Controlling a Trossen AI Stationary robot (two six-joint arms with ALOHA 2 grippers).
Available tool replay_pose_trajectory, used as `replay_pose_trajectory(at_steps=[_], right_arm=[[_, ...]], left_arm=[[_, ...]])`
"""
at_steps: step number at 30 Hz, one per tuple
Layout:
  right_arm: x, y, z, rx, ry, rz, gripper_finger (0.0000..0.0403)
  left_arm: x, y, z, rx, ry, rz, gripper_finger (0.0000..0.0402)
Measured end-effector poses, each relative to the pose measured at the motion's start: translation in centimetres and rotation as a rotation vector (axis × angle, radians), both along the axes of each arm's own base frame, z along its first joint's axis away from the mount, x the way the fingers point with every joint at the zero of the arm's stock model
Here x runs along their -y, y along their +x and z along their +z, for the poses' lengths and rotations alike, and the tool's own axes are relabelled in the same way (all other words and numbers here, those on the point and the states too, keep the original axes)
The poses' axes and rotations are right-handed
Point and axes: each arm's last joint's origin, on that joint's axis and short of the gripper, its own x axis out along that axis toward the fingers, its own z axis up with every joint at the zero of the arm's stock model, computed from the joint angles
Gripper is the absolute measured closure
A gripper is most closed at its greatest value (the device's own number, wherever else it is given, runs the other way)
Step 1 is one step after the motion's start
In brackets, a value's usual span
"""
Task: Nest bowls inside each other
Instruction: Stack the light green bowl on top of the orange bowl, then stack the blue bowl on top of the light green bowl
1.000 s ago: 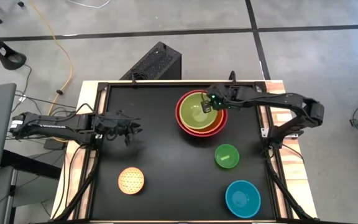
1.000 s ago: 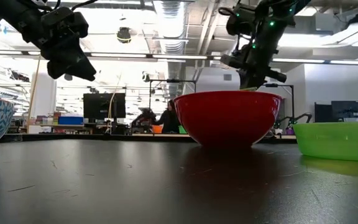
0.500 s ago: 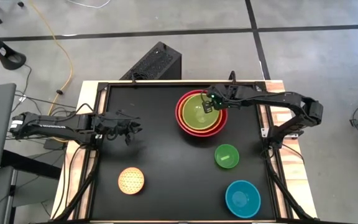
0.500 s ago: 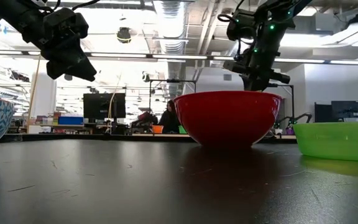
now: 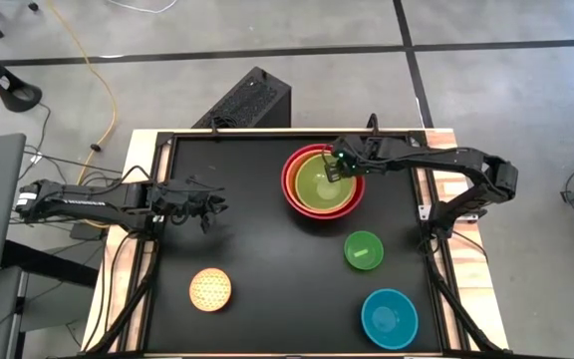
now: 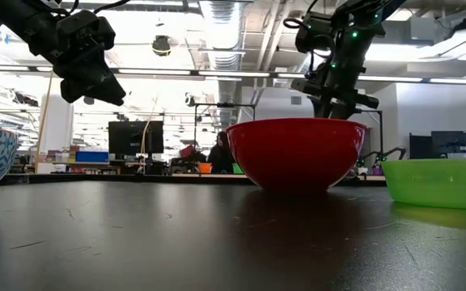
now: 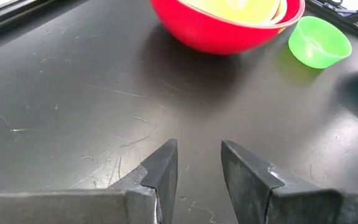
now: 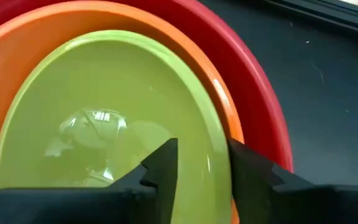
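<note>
Hovering over lime green bowl rim, right fingers apart; left fingers apart.

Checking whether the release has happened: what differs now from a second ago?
The right tool has opened and let go of the lime green bowl, which now sits level inside the orange bowl and red bowl; a second ago it was tilted in the grip. The left tool, small green bowl, teal bowl and dotted bowl stayed put.

The right gripper hangs, fingers parted, over the red bowl's rim, while the left gripper waits open well left of it.
</note>
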Motion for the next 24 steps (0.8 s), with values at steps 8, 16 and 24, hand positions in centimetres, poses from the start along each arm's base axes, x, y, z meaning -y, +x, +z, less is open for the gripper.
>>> replay_pose_trajectory(at_steps=[8,16,24], right_arm=[[0.2,0.3,0.9,0.003,-0.015,0.08,0.0204],[0.5,0.8,2.7,0.012,-0.071,0.156,0.0189],[-1.2,0.9,6.5,0.045,0.083,0.283,0.0189]], left_arm=[[0.0,0.0,0.0,0.0,0.0,0.0,0.0289],[0.0,0.0,0.0,0.0,0.0,0.0,0.0289],[0.0,0.0,0.0,-0.005,0.013,-0.008,0.0289]])
